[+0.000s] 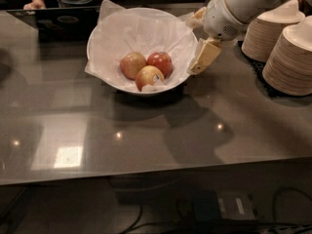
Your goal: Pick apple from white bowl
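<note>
While the gripper [204, 57] hangs just outside the white bowl [117, 84], its fingers spread, I should clear the rim, then descend on the apple [160, 63], reddest of three inside.

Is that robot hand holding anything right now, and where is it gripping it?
Nothing. The gripper hovers beside the white bowl, at its right rim; the apple lies inside, untouched.

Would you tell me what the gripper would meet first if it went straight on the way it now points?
Probably the right rim of the white bowl: the gripper hangs just right of it, pointing down-left. Depth is unclear; it might reach the table instead.
</note>
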Robot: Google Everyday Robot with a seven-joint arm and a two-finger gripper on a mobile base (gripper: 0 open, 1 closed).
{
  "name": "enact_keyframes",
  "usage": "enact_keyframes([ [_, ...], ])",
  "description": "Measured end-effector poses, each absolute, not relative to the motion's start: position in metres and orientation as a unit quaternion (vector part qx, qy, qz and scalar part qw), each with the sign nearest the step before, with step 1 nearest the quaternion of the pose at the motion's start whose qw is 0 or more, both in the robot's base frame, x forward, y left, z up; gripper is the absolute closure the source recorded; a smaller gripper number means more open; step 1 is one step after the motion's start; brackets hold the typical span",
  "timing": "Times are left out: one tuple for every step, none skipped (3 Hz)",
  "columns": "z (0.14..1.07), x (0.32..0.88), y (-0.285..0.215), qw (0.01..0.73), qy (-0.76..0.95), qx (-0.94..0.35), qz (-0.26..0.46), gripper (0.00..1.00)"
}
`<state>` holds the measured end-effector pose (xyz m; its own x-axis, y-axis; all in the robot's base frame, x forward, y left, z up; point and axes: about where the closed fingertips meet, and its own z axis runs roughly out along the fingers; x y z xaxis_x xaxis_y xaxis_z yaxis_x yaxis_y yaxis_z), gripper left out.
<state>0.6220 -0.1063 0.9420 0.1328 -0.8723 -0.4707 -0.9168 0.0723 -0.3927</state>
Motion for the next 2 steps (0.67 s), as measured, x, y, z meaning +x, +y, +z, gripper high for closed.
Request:
enact_keyframes([
  [0.9379,0.6340,-0.1001,0.323,0.649,-0.688,0.045,0.26],
  [0.9356,0.6425,-0.0911,0.322,0.639,-0.697,0.054,0.25],
])
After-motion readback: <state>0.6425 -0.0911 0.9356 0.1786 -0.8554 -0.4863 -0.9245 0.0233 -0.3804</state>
